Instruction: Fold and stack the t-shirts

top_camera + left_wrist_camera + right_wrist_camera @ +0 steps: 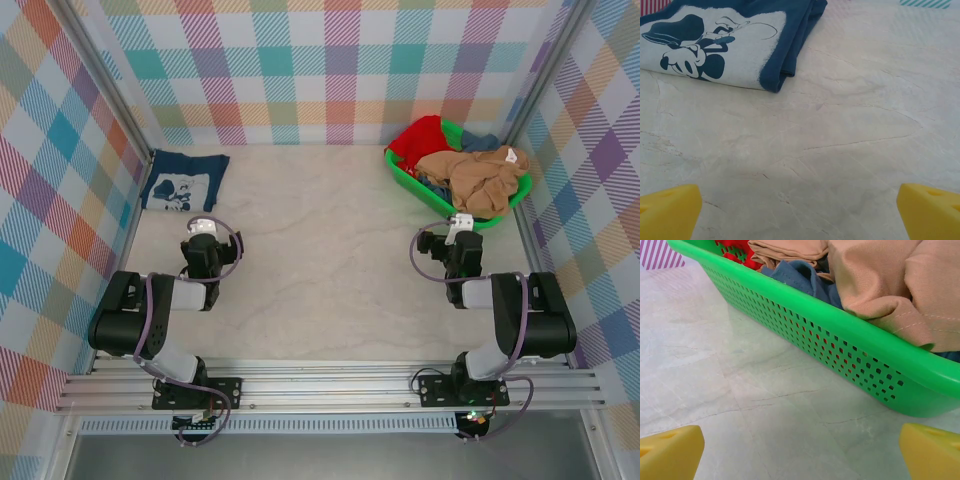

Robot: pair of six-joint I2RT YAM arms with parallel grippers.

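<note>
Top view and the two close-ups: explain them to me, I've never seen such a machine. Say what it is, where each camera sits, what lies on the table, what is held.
Two robot arms are bolted to a table. The wide picture comes from a camera above and behind them; each close-up from a wrist camera, the yellow shapes being its fingertips. The left gripper faces a folded navy t-shirt; the right gripper faces a green basket heaped with a tan t-shirt and other clothes. Both are open, holding nothing.
</note>
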